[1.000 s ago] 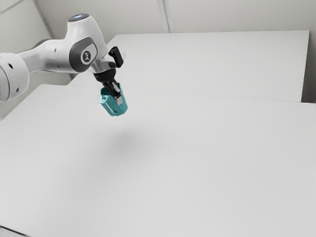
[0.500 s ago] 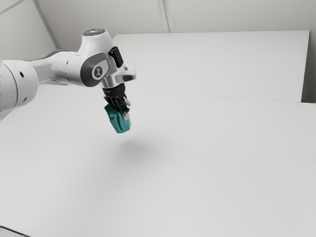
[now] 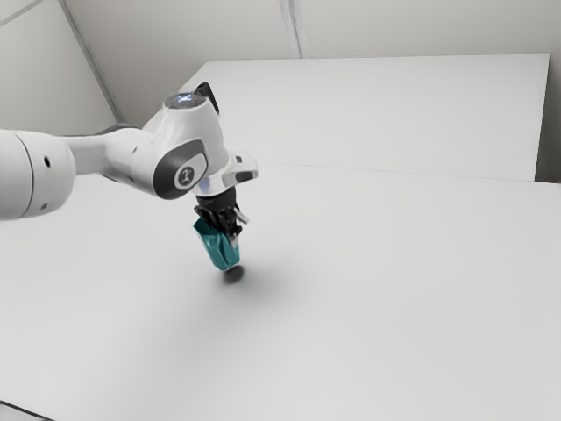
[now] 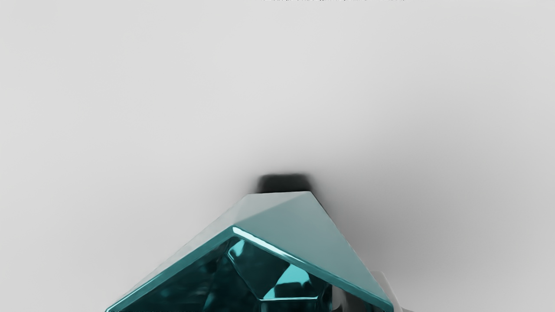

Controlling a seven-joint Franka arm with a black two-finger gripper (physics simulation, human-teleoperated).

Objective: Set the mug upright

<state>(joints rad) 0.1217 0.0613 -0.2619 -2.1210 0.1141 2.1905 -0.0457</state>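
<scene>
In the exterior view my gripper (image 3: pixel 230 226) points down, shut on the teal faceted mug (image 3: pixel 216 249) and holding it just above the table. The mug leans slightly: its rim is up toward the exterior view's left, its narrower base down over a small dark shadow. From the wrist view I look into the open mouth of the mug (image 4: pixel 295 229), with its outer wall tapering away toward the table. Part of the gripper (image 4: pixel 364 299) shows at the mug's wall there, a pale piece outside it and a darker one seen inside the mouth. The handle cannot be made out.
The white table (image 3: pixel 377 289) spreads out beneath and around the mug. Behind it stands a pale raised panel or surface (image 3: pixel 377 114), and a dark line crosses the exterior view's lower left corner.
My hand has come down and toward the exterior view's right with the mug held, turning on the way. The mug is lower, closer to the table and its shadow.
</scene>
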